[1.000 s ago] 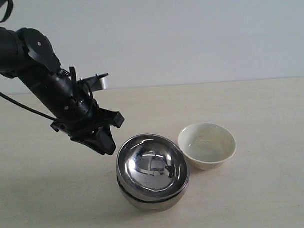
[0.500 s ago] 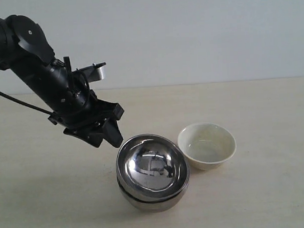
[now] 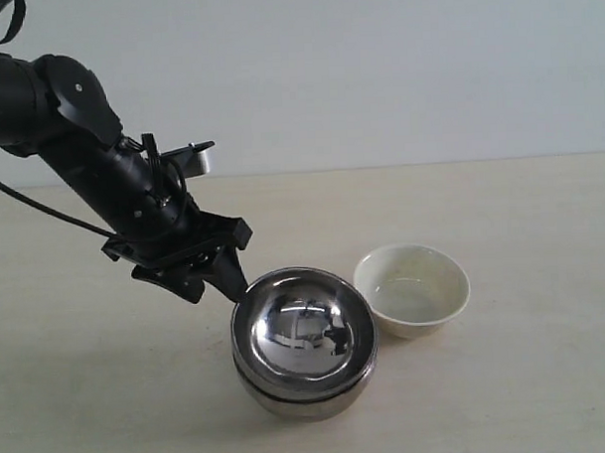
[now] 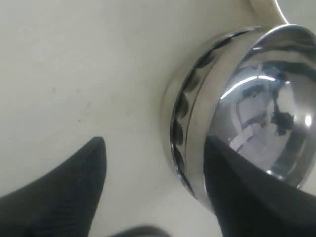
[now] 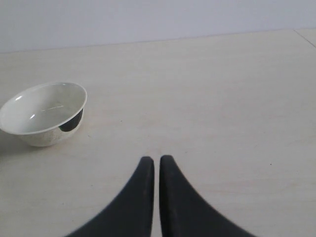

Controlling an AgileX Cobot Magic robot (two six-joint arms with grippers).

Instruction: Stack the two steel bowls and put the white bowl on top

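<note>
The two steel bowls sit nested on the table, the upper bowl [image 3: 304,331] inside the lower bowl [image 3: 304,400]. In the left wrist view the upper bowl's mirror inside [image 4: 266,108] shows above the lower bowl's rim [image 4: 178,118]. My left gripper [image 3: 215,287] [image 4: 154,143] is open at the stack's left rim, one finger over the upper bowl's inside and the other outside it. The white bowl [image 3: 412,287] [image 5: 43,113] stands upright and empty just right of the stack. My right gripper [image 5: 156,158] is shut and empty, low over bare table, apart from the white bowl.
The beige table [image 3: 521,209] ends at a pale wall behind. The left arm [image 3: 70,125] slants down from the upper left. The right arm is outside the exterior view.
The left gripper has barely moved but has opened wider, its fingers now straddling the stack's left rim. The upper steel bowl sits much as before. The white bowl is unmoved.
</note>
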